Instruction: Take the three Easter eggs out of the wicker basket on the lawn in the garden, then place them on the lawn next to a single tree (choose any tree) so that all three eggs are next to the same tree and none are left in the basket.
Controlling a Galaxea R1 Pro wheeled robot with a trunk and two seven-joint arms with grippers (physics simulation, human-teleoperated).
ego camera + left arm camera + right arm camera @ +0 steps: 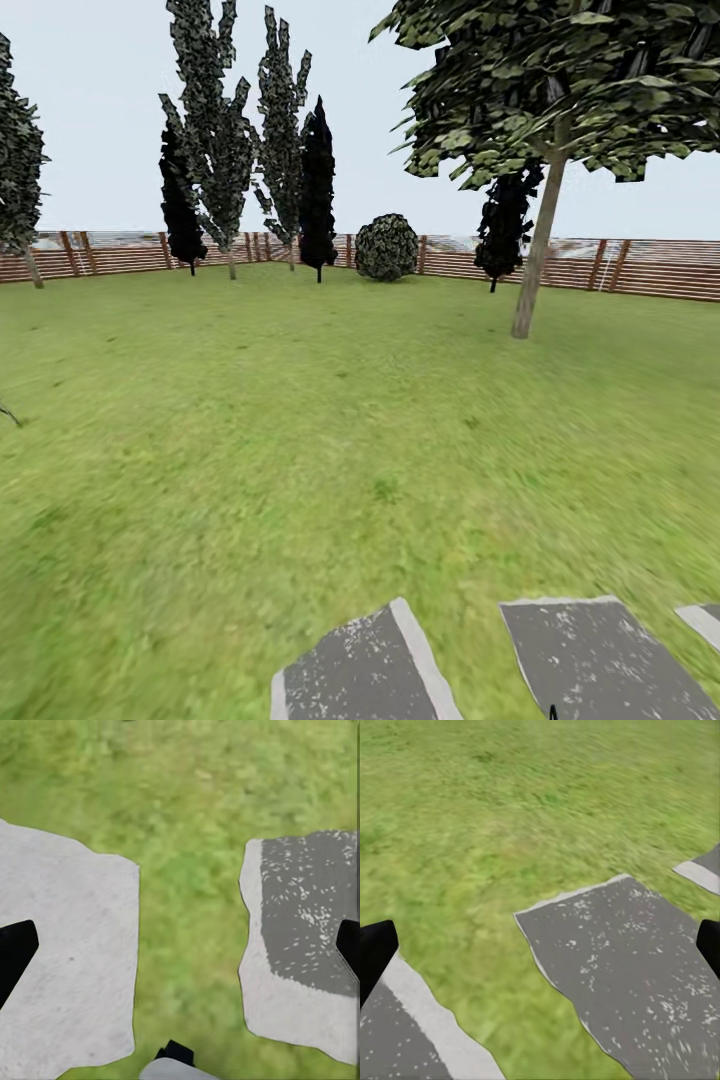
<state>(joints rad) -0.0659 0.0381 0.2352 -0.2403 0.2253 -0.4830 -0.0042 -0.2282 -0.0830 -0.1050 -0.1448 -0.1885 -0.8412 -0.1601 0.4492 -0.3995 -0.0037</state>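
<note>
Mottled green lawn (300, 420) runs to a horizontal-slat wooden fence (650, 268). The pale-trunked, broad-crowned tree (535, 250) stands before that fence. Speckled grey paving slabs (365, 670) lie far nearer than the tree. Both claws' black fingertips (15, 956) (375, 952) gape wide, empty.

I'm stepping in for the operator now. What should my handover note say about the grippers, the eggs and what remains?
Left gripper: open, empty, over grass and grey paving slabs.
Right gripper: open, empty, over the same kind of slabs.
The lawn stretches ahead; a pale-trunked tree stands ahead to the right, before the fence.
Nothing shows an egg delivered; treat all three as still to do.
Left: find the basket, carry the eggs to one tree.
</note>
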